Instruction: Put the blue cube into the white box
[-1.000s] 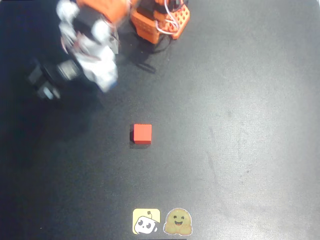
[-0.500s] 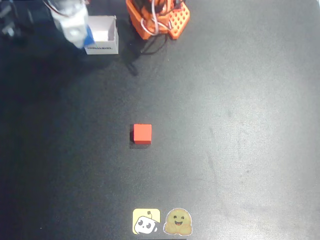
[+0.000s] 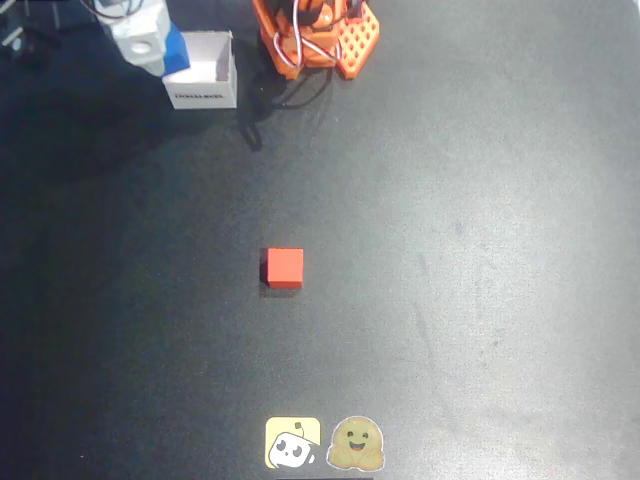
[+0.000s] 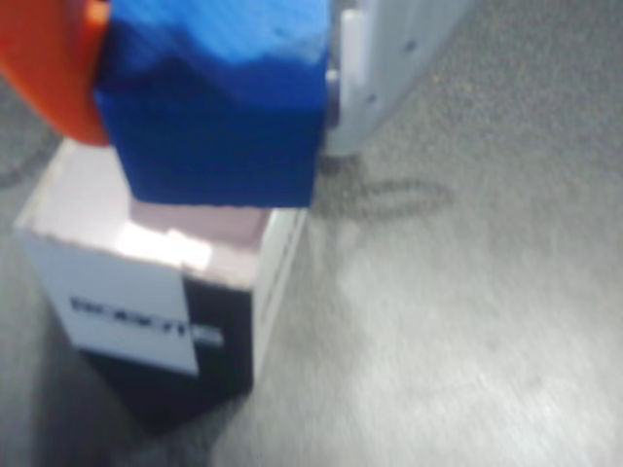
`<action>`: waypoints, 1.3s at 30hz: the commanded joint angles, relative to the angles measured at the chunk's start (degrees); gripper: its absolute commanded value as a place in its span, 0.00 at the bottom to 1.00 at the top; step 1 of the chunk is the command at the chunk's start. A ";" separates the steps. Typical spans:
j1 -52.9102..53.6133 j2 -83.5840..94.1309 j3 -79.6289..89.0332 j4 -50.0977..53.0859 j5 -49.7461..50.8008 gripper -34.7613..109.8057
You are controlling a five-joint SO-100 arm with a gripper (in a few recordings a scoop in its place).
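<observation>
The blue cube (image 4: 214, 107) is clamped between an orange finger (image 4: 49, 68) and a white finger (image 4: 389, 68) of my gripper (image 4: 209, 126), which is shut on it. It hangs just above the white box (image 4: 146, 272), over the box's open top near one edge. In the overhead view the gripper (image 3: 160, 48) is at the top left. There the blue cube (image 3: 177, 50) shows at the left wall of the white box (image 3: 207, 72), whose front side carries dark print.
A red cube (image 3: 284, 268) sits alone mid-table on the black mat. The arm's orange base (image 3: 315, 35) with wires stands right of the box. Two stickers (image 3: 293, 443) (image 3: 356, 443) lie at the front edge.
The arm swung from the left middle toward the top-left corner, uncovering the white box. The blue cube in the gripper now sits at the box's left wall. The red cube has not moved.
</observation>
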 commanded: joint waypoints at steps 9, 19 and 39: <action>3.25 0.53 3.60 4.66 -2.55 0.24; 6.33 1.32 5.19 5.10 -6.68 0.35; 2.55 5.19 2.02 1.85 -20.13 0.24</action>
